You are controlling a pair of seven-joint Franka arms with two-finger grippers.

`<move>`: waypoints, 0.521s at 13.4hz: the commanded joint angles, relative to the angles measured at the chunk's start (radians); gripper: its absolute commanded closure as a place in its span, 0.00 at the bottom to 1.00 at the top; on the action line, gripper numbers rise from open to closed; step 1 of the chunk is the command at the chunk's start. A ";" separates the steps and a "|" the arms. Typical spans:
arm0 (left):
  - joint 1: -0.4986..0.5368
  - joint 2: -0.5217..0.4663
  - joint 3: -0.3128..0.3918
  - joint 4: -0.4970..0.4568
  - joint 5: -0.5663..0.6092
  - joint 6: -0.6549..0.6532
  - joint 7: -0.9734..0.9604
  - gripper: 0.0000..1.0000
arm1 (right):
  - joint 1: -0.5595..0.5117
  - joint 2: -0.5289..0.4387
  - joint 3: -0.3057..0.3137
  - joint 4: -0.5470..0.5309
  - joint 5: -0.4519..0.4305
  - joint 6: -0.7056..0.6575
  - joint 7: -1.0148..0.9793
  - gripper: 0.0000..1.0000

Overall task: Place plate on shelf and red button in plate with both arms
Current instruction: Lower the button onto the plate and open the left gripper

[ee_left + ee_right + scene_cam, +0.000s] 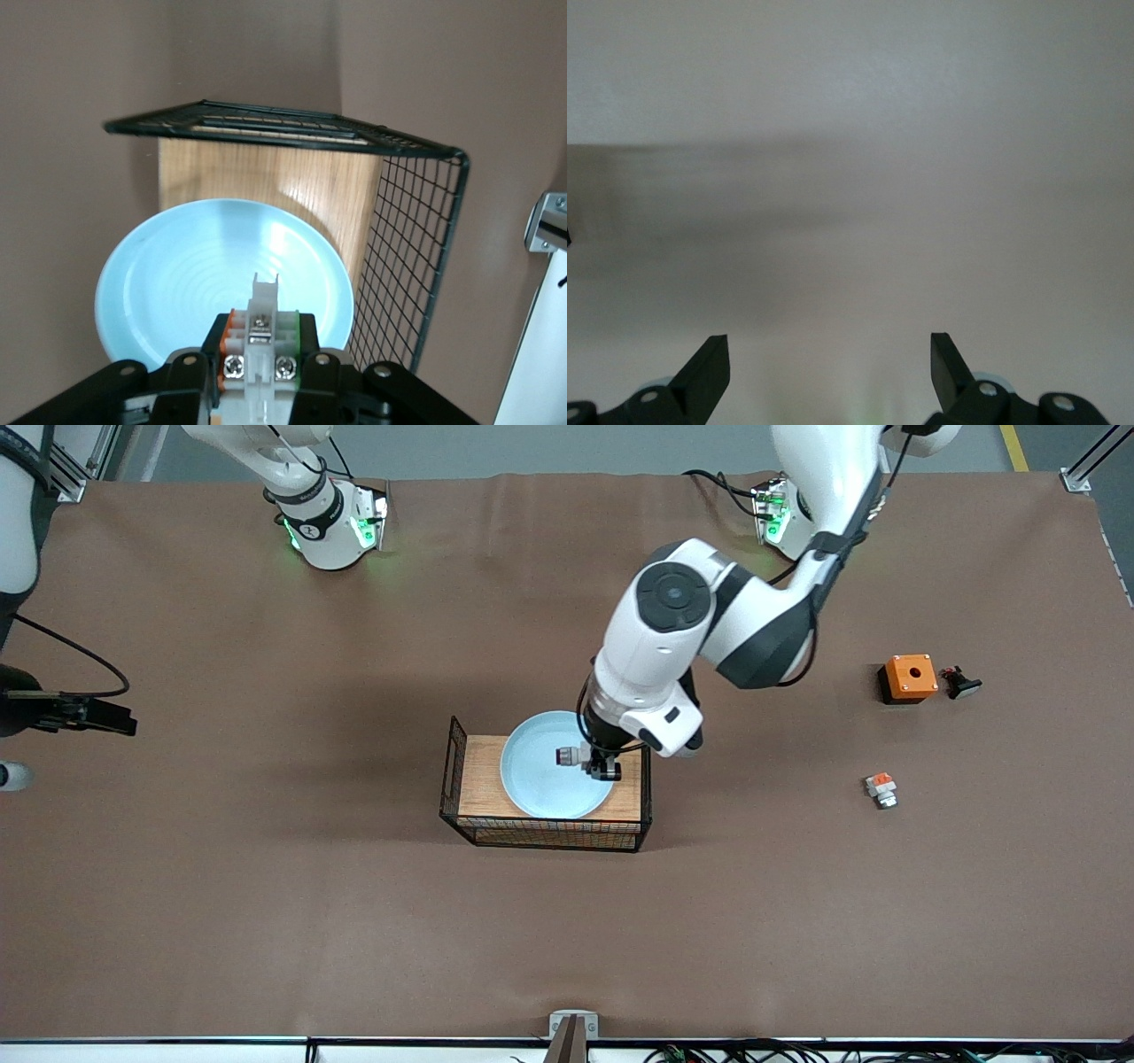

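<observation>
- Two jobs make up this task, and one looks finished: the round, shallow, pale blue plate [540,779] sits on the wooden-topped black wire rack [478,775].
- My left gripper [595,763] hangs over that plate, its fingers pinching the tiny whitish-grey button piece [263,350], green mark showing on its side.
- I judge the placing step is in hand; next I must lower gently and part my fingers so the piece settles inside the rim.
- My right gripper [830,370] is moving, fingers spread wide, holding nothing.
</observation>
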 commanded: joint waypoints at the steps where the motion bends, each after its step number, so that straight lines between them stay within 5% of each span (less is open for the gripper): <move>1: -0.110 0.064 0.111 0.046 0.020 0.033 -0.032 0.70 | -0.020 -0.012 0.019 0.003 0.007 -0.023 -0.006 0.00; 7: -0.138 0.112 0.112 0.043 0.021 0.052 0.001 0.70 | -0.007 -0.037 0.028 0.058 0.017 -0.092 0.095 0.00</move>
